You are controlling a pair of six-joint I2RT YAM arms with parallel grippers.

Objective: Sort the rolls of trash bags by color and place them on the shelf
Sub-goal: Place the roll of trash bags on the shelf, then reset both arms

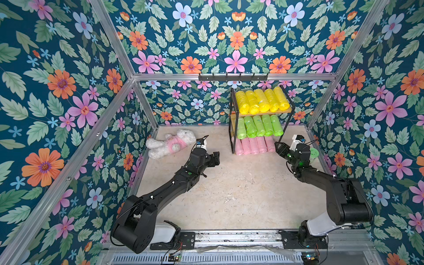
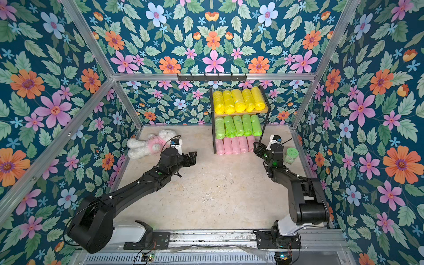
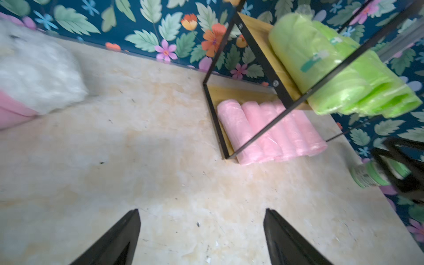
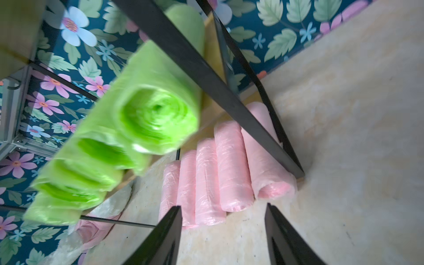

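Currently all 15 rolls sit on the shelf (image 1: 232, 124), a 3-tier rack of pale wood boards in a thin black metal frame.

- Top tier: 5 yellow rolls (image 1: 261, 101), glossy crinkled plastic cylinders lying side by side, ends facing the shelf's front.
- Middle tier: 5 light green rolls (image 1: 258, 126), laid the same way. Their spiral-wound ends overhang the board's front edge, and a small sticker shows on 1 roll.
- Bottom tier: 5 pale pink rolls (image 1: 254, 145), film finely wrinkled, poking out past the front frame.

Right gripper (image 4: 223, 206): hangs just in front of the bottom tier, at the front corner post nearest the jar. Its black wedge-shaped jaws are parted with nothing between them, and the pink roll ends lie just beyond the tips.

Left gripper (image 3: 202, 211): well out from the shelf's front, on the plush toy's side, jaws spread wide and empty over the bare table (image 1: 229, 195). The table surface is beige, mottled and stone-like.

Plush toy (image 1: 169, 145): white, fluffy, in a pink shirt, lying well apart from the shelf.

Jar (image 2: 291, 156): small, green-lidded, near the shelf's opposite side.
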